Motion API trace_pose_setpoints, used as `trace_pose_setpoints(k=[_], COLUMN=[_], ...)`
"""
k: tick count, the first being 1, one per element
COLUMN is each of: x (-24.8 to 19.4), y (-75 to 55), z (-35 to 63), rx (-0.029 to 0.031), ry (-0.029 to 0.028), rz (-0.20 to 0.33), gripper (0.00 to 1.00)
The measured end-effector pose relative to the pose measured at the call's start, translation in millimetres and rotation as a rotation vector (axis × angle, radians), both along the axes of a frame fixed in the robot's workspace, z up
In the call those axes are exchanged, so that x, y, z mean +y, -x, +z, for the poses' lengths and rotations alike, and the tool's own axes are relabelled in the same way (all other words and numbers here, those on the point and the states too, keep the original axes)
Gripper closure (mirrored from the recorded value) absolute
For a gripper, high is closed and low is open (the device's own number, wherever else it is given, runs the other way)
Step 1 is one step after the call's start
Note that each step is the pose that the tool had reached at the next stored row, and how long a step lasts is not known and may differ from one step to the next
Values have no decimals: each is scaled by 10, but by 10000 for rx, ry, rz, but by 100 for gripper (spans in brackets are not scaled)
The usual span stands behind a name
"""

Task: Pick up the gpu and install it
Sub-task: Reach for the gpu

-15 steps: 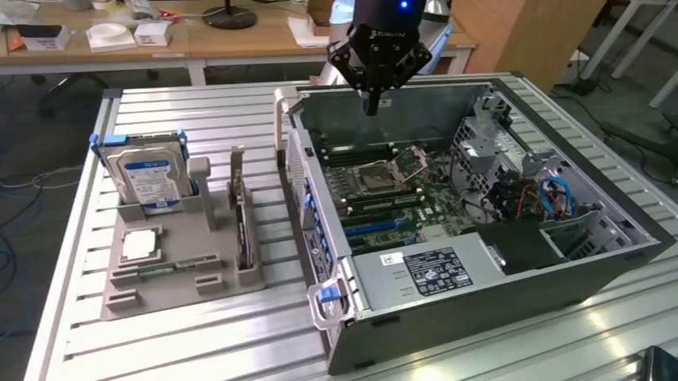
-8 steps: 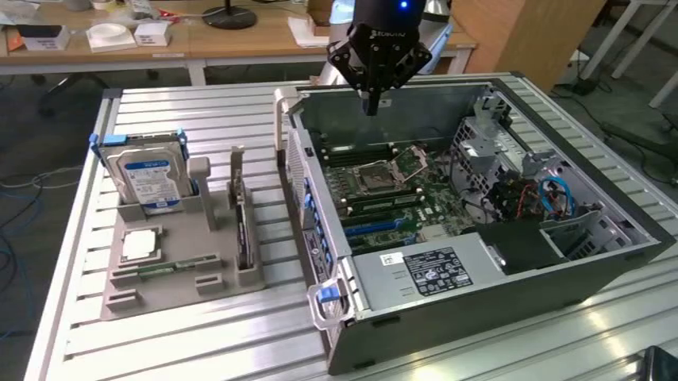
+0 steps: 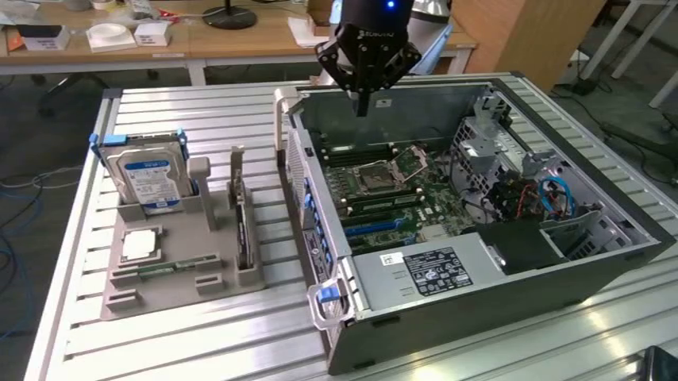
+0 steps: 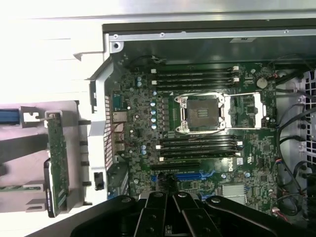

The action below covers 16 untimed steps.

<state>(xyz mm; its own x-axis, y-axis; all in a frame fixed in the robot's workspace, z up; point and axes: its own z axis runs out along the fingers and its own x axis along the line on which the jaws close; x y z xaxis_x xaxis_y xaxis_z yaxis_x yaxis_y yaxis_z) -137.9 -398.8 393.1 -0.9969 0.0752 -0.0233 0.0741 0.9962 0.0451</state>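
The gpu (image 3: 240, 216) is a thin green card standing on edge in a slot of the grey holder tray (image 3: 170, 298), at the exterior view's left of the computer case. In the wrist view the gpu (image 4: 56, 163) appears edge-on beside the case wall. My gripper (image 3: 363, 105) hangs over the far side of the open case (image 3: 498, 278), well apart from the gpu, its fingers shut with nothing between them. Its closed gripper (image 4: 170, 190) hovers above the motherboard (image 4: 138, 113), towards the far case wall.
A hard drive (image 3: 148, 178) with a blue-white label stands upright in the tray, with a processor chip (image 3: 141, 244) and a memory stick (image 3: 170, 266) in front of it. Inside the case are an open processor socket (image 4: 202, 113), cables (image 3: 551, 198) and a power supply (image 3: 424, 274). A desk (image 3: 212, 36) stands behind.
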Motion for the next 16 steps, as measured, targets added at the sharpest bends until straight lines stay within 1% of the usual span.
trace_pose_setpoints(k=[16], x=[0], y=[531], z=[-10], rx=[1], ry=[0], rz=[1], gripper=[90])
